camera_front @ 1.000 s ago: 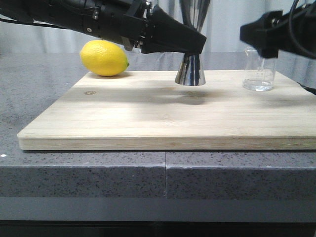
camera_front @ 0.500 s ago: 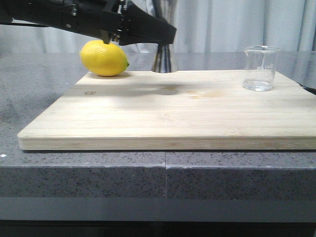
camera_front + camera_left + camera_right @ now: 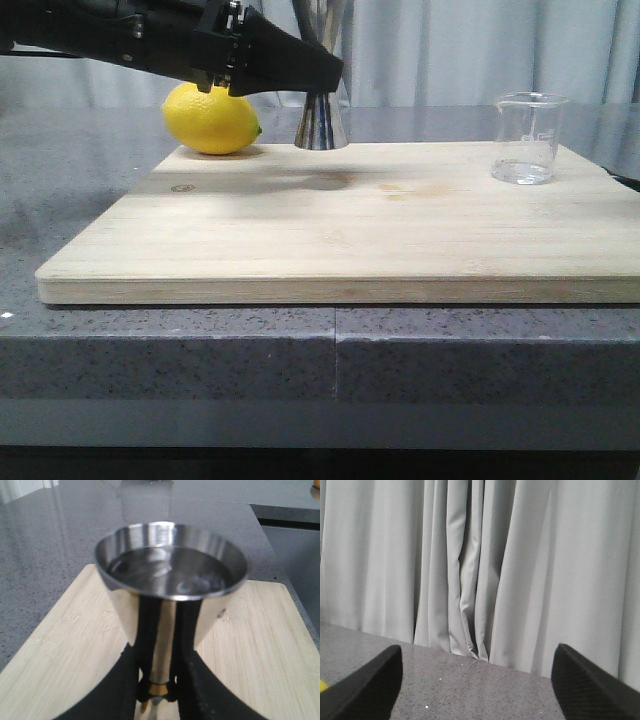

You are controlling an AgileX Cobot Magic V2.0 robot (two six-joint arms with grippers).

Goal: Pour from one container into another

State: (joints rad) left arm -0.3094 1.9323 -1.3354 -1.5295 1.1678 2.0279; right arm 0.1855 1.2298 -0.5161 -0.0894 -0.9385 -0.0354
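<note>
1 upright jigger (image 3: 321, 115), axis vertical

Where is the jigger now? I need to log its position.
In the front view, the jigger is held in the left gripper, at the board's back edge, right of the lemon.

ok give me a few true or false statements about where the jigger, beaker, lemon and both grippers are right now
1. The left gripper is closed on the steel jigger at its narrow waist. True.
2. The jigger's upper cup is dry. False: the left wrist view shows liquid in it.
3. The glass beaker stands upright on the cutting board, with no gripper touching it. True.
4. The right gripper is clamped on the beaker. False: its fingers are spread wide with nothing between them, facing the curtain.
5. The lemon lies beside the beaker. False: it sits at the board's far left corner, the beaker at the far right.
</note>
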